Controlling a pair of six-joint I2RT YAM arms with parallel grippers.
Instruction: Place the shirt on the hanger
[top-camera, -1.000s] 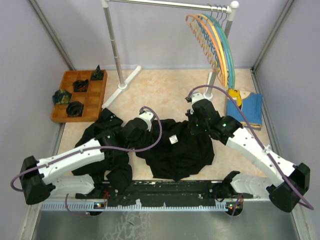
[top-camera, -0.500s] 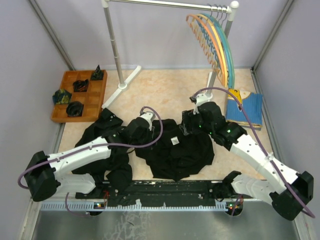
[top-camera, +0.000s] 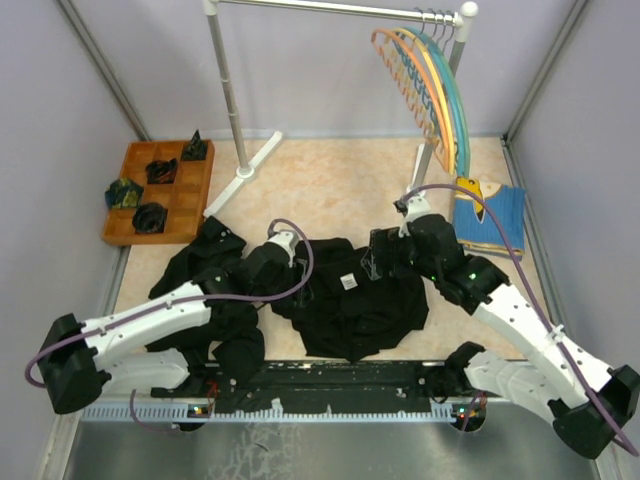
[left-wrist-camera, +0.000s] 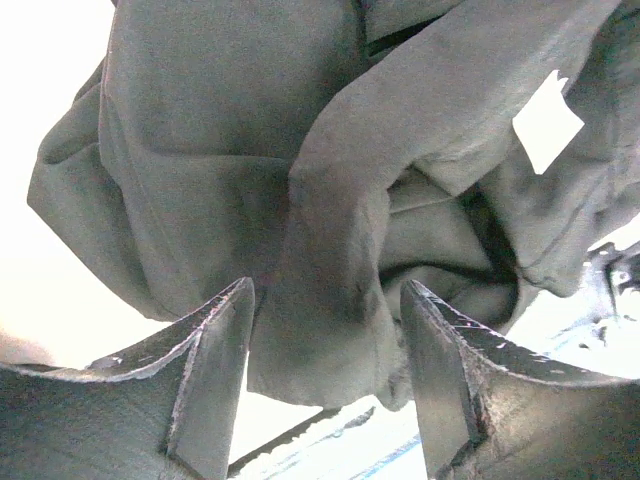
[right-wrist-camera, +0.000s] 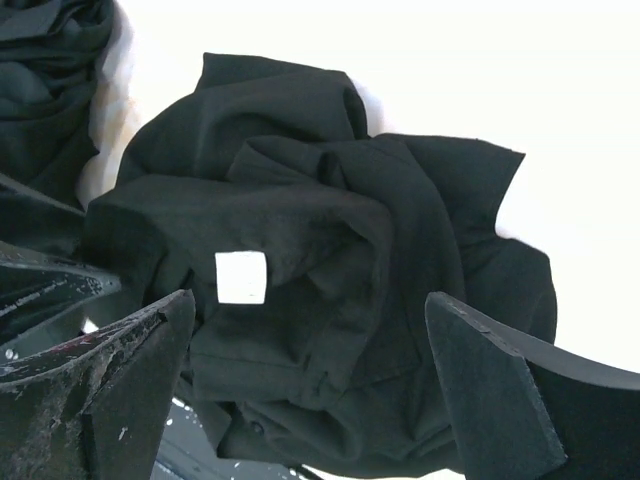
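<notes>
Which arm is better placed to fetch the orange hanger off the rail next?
Right. The orange hanger hangs at the right end of the rail, nearer the right gripper, which is open over the shirt and holds nothing. The left gripper sits farther away, across the shirt.

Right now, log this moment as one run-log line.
left gripper: open over shirt fold | right gripper: open, empty | shirt: crumpled on table | hanger: hanging on rail

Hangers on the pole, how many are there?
4, bunched at the right end of the metal rail: a thin orange plastic hanger leftmost, then a yellow hanger, then two teal hangers. They overlap, so more may hide.
</notes>
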